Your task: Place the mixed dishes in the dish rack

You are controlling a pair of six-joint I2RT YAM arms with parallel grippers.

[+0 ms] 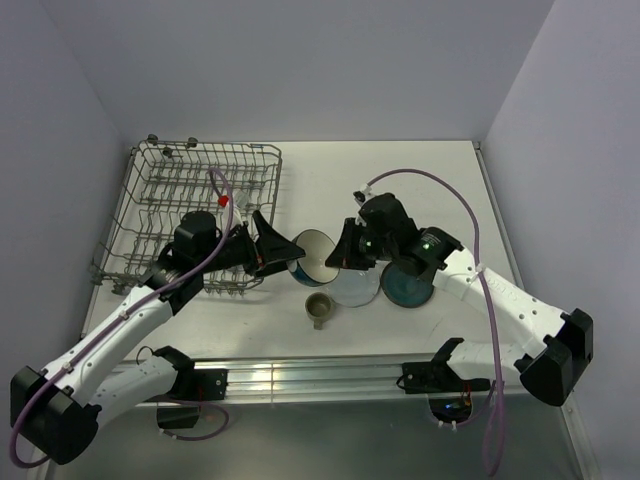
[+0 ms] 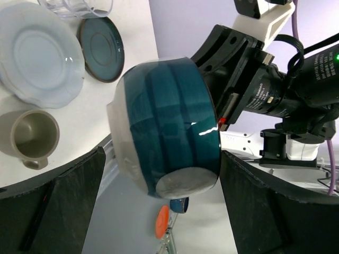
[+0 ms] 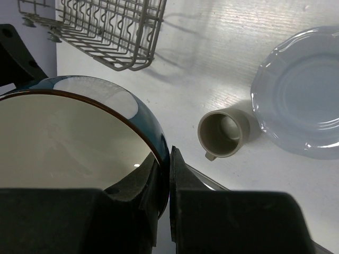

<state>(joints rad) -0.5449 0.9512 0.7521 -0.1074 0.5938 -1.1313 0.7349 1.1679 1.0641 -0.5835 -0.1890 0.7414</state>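
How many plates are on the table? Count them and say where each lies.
2. The pale blue plate lies just right of the mug; the dark teal plate lies right of it, partly under the right arm. Others may be hidden.

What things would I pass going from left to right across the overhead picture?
dish rack → bowl → pale blue plate → dark teal plate. The mug sits right in front of the bowl, so it has no clear place in the order.
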